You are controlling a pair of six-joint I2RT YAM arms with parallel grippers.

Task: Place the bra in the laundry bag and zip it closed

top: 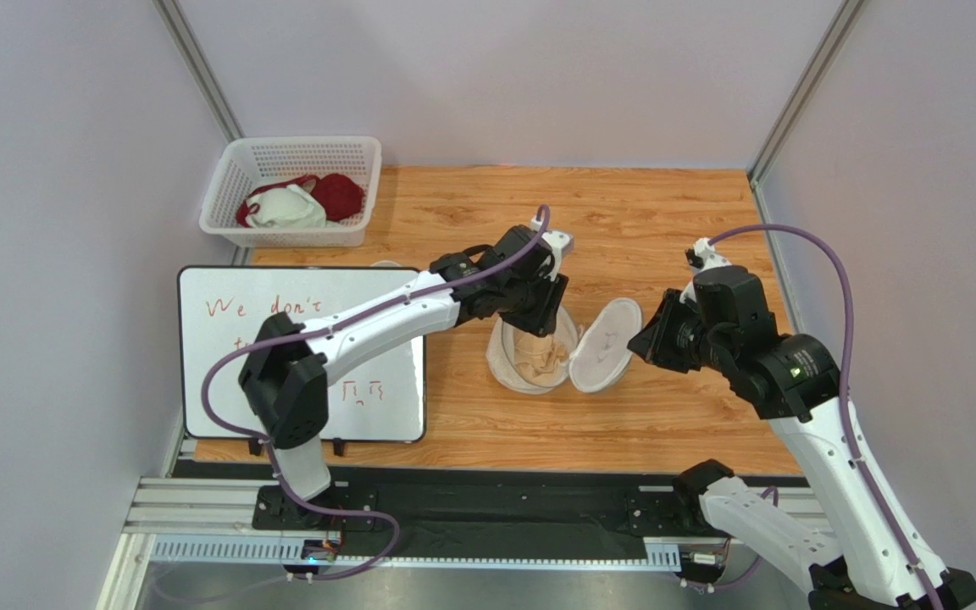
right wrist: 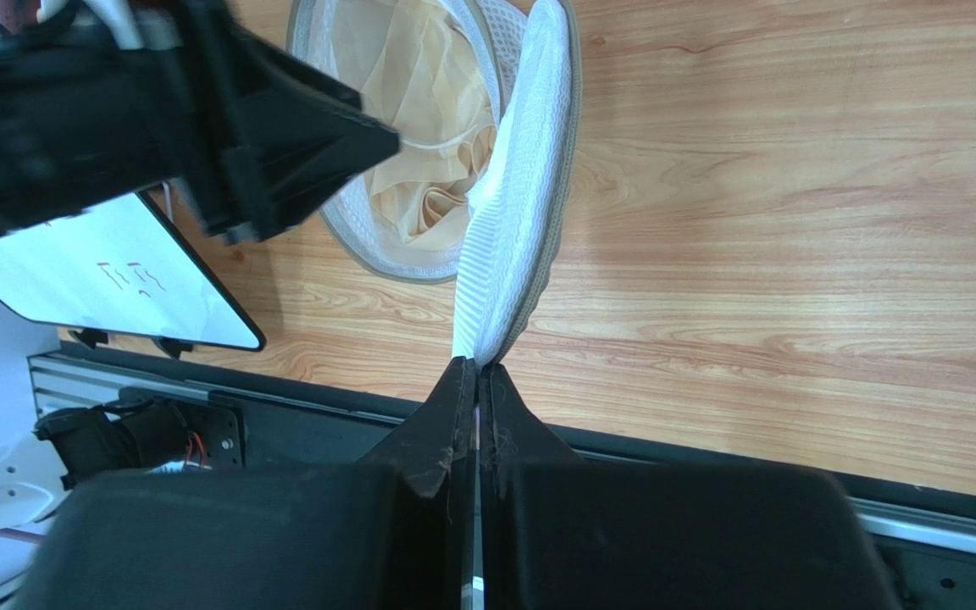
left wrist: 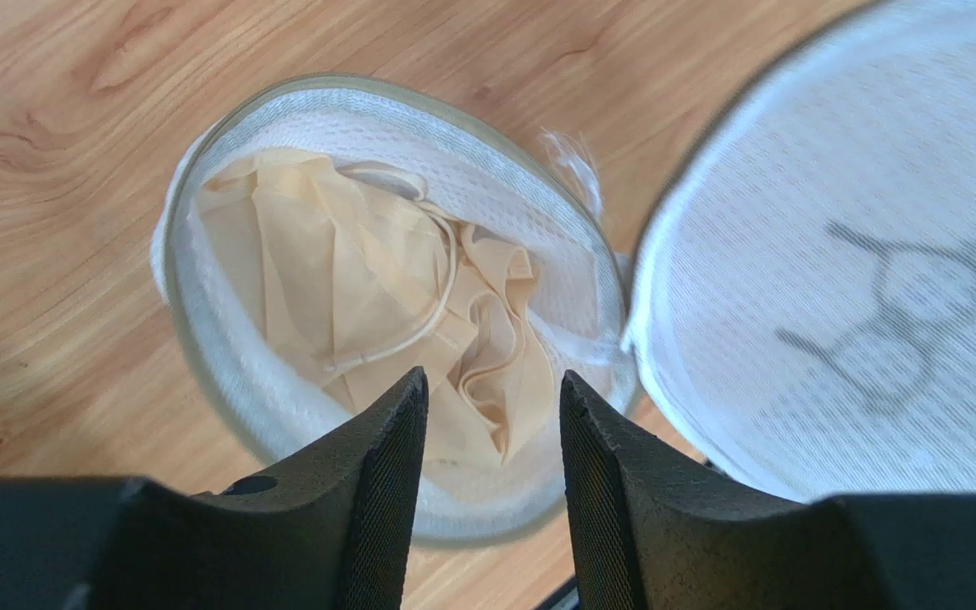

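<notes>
Left gripper (left wrist: pixel 491 381) spread, empty, above bra (left wrist: pixel 366 280)

Bra crumpled inside lower half of laundry bag (left wrist: pixel 188 318), just beyond parted fingertips, untouched. Right gripper (right wrist: pixel 477 369) pinched tight on rim of upturned lid half, beside bra.

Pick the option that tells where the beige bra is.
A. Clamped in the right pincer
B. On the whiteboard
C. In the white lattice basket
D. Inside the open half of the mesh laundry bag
D: the bra lies crumpled inside one open half of the laundry bag, with the other half swung aside next to it.
</notes>
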